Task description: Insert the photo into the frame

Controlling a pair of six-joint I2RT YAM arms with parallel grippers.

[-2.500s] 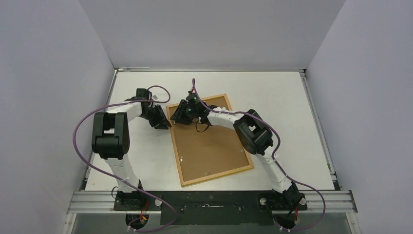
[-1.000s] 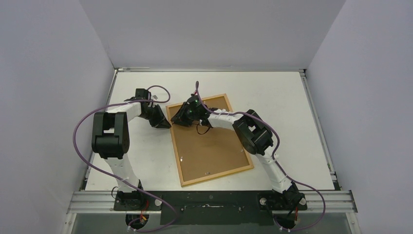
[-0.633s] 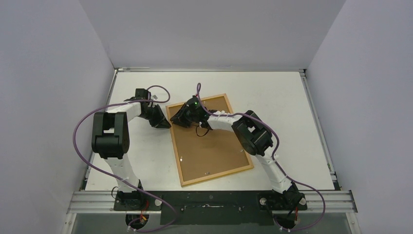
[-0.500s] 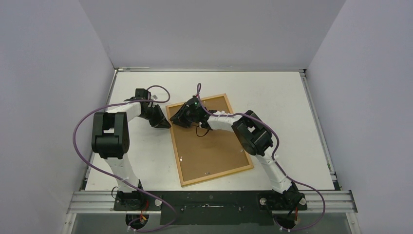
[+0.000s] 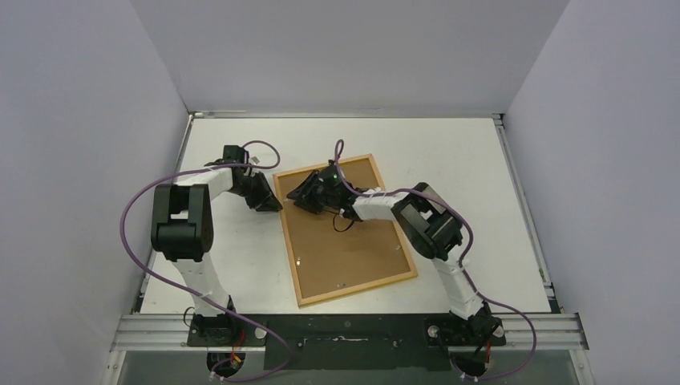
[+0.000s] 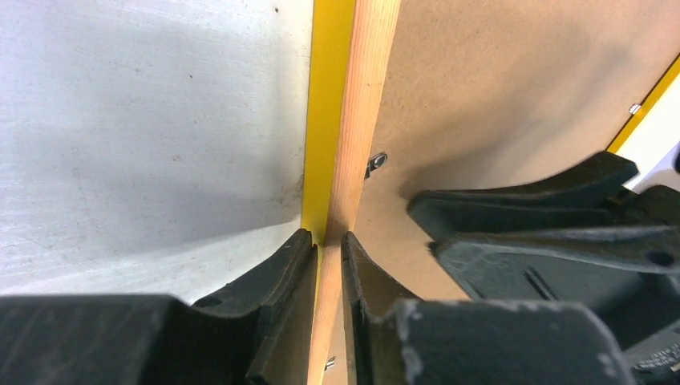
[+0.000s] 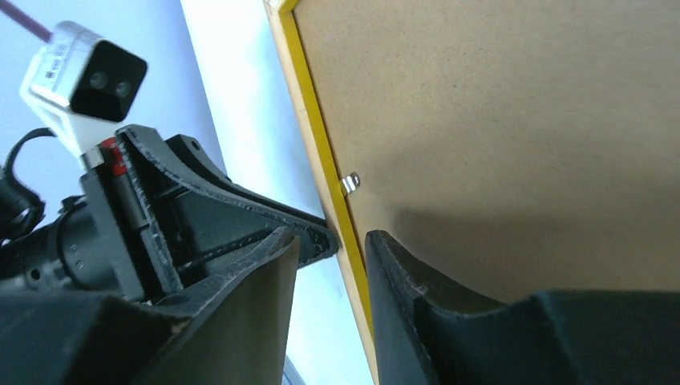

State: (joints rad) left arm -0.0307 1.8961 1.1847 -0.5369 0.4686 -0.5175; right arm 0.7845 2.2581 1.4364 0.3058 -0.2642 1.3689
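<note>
The frame (image 5: 358,289) lies face down on the table, its brown backing board (image 5: 345,241) upward and its wood-coloured rim around it. The photo is hidden. My left gripper (image 5: 275,206) is at the frame's left rail near the far corner. In the left wrist view, that gripper (image 6: 327,245) is shut on the yellow and wood rail (image 6: 357,120). My right gripper (image 5: 295,198) sits just inside the same rail. In the right wrist view the right gripper (image 7: 333,249) stands open astride the yellow edge (image 7: 313,152), which runs along one finger.
Small metal tabs (image 6: 377,163) on the rail hold the backing board. The two grippers are close together across the rail, and the left gripper's fingers (image 7: 200,208) show in the right wrist view. White table (image 5: 481,176) surrounds the frame, with walls on three sides.
The right arm's elbow and forearm have swung to the right, and its gripper has drawn back slightly over the board. The left arm and the frame have not moved.
</note>
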